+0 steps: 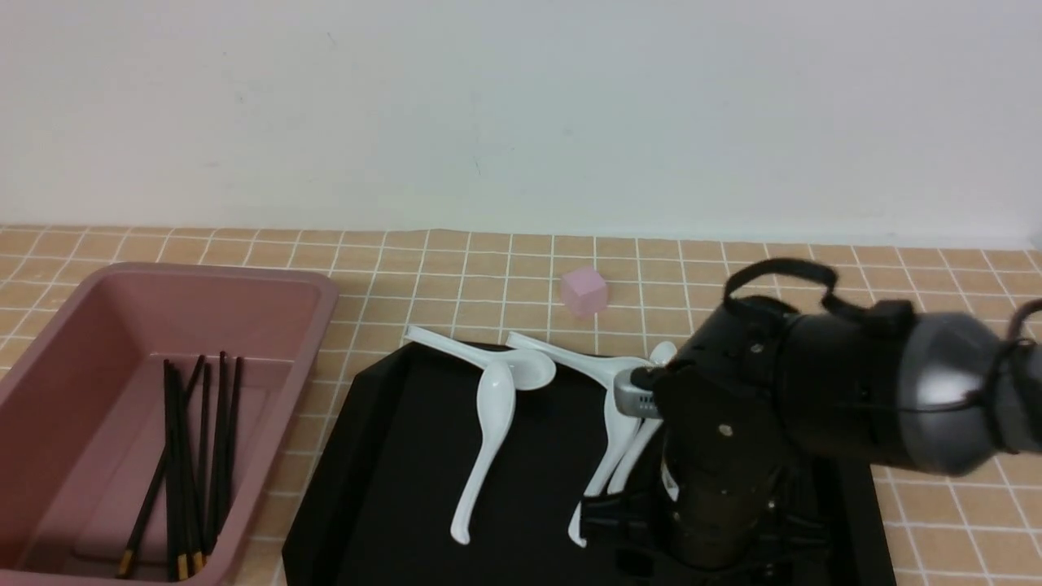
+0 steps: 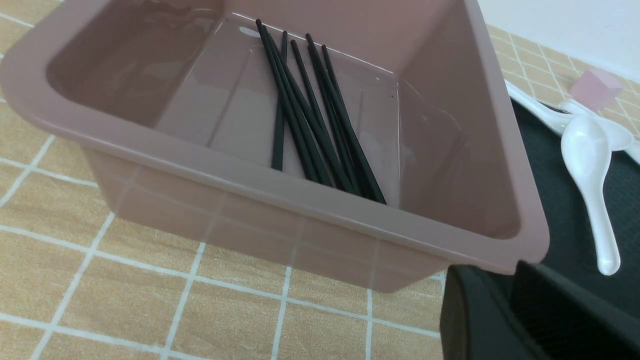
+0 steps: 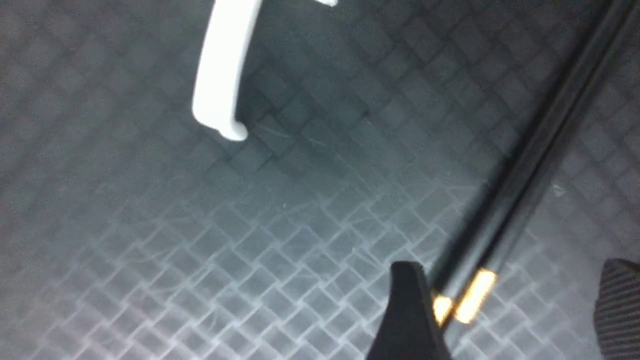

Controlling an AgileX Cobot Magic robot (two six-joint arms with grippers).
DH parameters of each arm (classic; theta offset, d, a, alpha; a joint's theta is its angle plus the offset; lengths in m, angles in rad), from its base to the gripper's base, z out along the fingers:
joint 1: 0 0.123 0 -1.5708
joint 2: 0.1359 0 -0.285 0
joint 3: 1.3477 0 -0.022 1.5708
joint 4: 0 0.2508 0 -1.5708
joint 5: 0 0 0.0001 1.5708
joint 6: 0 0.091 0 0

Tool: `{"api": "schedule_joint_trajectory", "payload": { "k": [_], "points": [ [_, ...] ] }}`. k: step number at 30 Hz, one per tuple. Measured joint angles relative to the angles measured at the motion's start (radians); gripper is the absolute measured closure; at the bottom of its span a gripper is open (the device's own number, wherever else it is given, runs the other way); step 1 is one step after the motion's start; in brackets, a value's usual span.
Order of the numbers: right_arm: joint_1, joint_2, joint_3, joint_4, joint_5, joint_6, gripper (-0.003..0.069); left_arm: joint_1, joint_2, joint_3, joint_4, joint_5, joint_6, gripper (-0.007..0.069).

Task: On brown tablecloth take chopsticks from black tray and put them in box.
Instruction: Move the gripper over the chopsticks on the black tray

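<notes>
The pink box (image 1: 49,342) stands at the left on the brown tablecloth (image 1: 456,277) and holds several black chopsticks (image 1: 191,456), also seen in the left wrist view (image 2: 310,115). The black tray (image 1: 407,456) lies in the middle. In the right wrist view two chopsticks (image 3: 530,170) with gold ends lie side by side on the tray (image 3: 300,225). My right gripper (image 3: 510,300) is open low over them, their gold ends close to one finger (image 3: 407,310). In the front view the right arm (image 1: 814,407) hides them. My left gripper (image 2: 510,272) is partly open and empty beside the box's corner (image 2: 520,250).
Several white spoons (image 1: 488,431) lie on the tray's far half, one handle end showing in the right wrist view (image 3: 220,65). A small pink cube (image 1: 584,290) sits on the cloth behind the tray. A white wall runs along the back.
</notes>
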Motion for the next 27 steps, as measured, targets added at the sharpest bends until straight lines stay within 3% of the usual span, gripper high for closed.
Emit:
{"api": "schedule_joint_trajectory", "payload": {
  "k": [12,18,21,27],
  "points": [
    [0.0,0.102,-0.013,0.004,-0.008,0.052,0.0221,0.0,0.0,0.0,0.0,0.0,0.0,0.048],
    [0.0,0.106,-0.018,0.022,-0.004,0.054,0.0366,0.0,0.0,0.0,0.0,0.0,0.0,0.0476],
    [0.0,0.109,-0.018,0.022,0.054,0.058,0.0519,0.0,0.0,0.0,0.0,0.0,0.0,0.0476],
    [0.0,0.103,-0.017,0.017,0.157,0.058,0.0524,0.0,0.0,0.0,0.0,0.0,0.0,0.047]
  ]
}}
